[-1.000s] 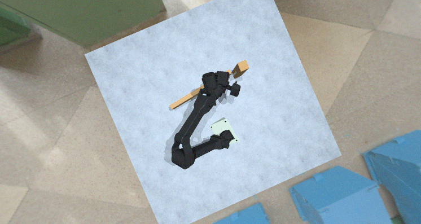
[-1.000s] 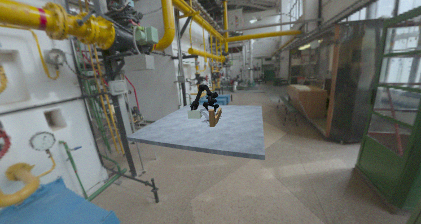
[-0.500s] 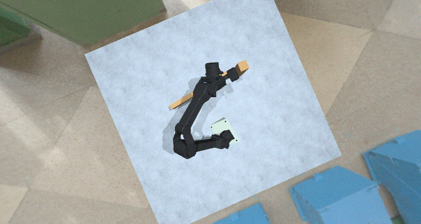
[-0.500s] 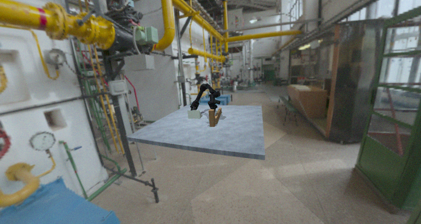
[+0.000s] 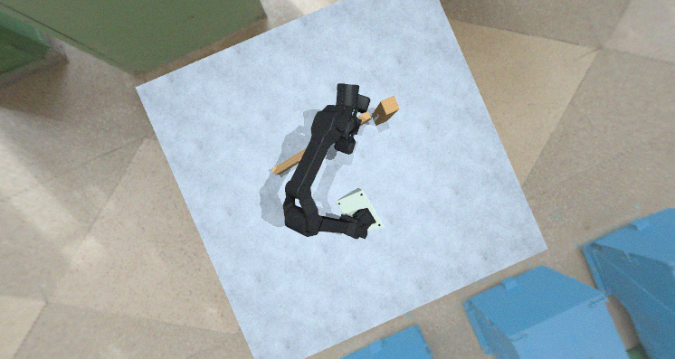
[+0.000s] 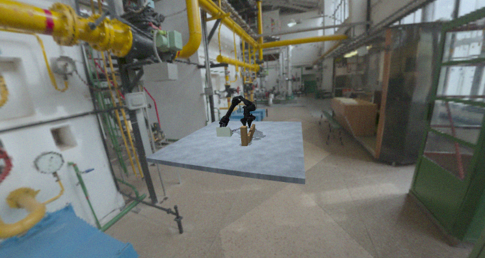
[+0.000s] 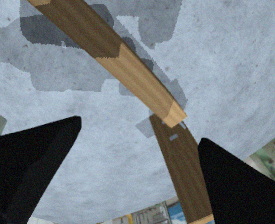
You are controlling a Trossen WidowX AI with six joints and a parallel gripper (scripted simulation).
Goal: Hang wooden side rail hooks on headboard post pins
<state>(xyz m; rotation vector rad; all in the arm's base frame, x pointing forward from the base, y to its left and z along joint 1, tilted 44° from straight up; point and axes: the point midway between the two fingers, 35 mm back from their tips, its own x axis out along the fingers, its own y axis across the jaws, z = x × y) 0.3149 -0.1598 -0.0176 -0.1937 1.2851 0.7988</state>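
A: Arm (image 5: pixel 308 160)?
B: Matte black throughout, blocky links, rounded joints. Base plate (image 5: pixel 355 203) pale green, small dark screws at corners.
A: End effector (image 7: pixel 137 183)?
B: Two black wedge-shaped fingers.

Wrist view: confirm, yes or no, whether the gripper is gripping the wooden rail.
No. The gripper is open, both dark fingers standing wide apart, and the wooden rail lies beyond them, untouched.

Top looks straight down; exterior far, sideways; wrist close, perhaps downward.
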